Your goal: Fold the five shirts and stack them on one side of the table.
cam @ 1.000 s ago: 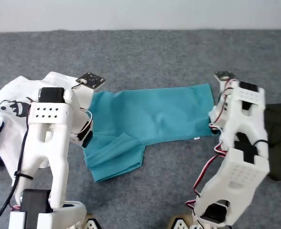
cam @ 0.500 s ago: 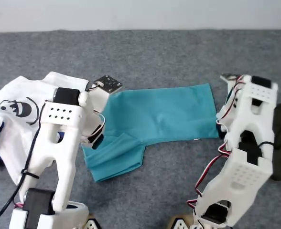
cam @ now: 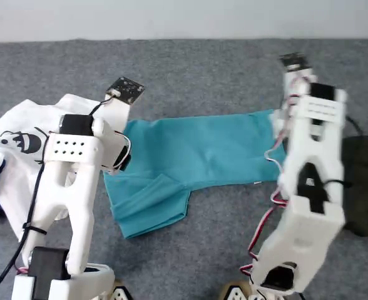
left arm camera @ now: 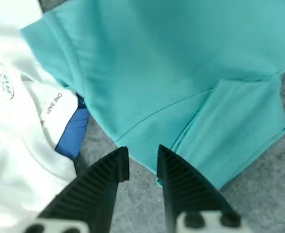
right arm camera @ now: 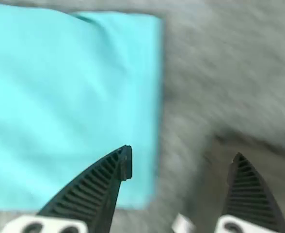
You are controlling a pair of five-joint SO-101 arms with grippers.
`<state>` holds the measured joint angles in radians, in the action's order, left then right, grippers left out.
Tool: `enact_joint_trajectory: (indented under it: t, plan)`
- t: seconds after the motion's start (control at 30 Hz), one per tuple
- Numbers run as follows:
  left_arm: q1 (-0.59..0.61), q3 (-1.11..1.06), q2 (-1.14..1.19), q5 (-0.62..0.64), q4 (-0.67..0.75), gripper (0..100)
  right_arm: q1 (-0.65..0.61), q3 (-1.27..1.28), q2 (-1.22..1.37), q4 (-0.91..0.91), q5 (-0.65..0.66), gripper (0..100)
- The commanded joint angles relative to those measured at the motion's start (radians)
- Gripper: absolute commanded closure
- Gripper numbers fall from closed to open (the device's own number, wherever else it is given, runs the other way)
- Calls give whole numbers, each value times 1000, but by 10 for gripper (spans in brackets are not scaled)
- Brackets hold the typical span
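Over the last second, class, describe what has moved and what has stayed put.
The right arm stretched toward the far side of the table, carrying the right tool along the teal shirt's edge. The left arm swung toward the teal shirt, then back, the left tool open above its edge. The teal shirt, white shirt and dark shirt lay unchanged.

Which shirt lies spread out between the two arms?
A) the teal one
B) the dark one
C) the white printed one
A: the teal shirt lies spread out in the middle, with the white shirt at one end and the dark shirt at the other.
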<state>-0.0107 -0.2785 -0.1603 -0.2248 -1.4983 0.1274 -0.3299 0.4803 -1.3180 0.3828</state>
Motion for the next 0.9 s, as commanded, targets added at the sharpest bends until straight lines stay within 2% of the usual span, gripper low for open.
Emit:
enact_joint_trajectory:
  t: [0.0, 0.23, 0.4, 0.6, 0.87]
  plan:
    - [3, 7, -32, 11, 8, 893, -74, -37, 77, 71, -14, 681]
    - [3, 7, -32, 11, 8, 893, -67, -38, 232, 124, -9, 697]
    - [3, 7, -32, 11, 8, 893, -38, -38, 251, 119, -14, 879]
    - [3, 7, -32, 11, 8, 893, 16, -38, 243, 87, -8, 987]
    - [3, 7, -32, 11, 6, 893, 79, -233, 246, -4, -8, 989]
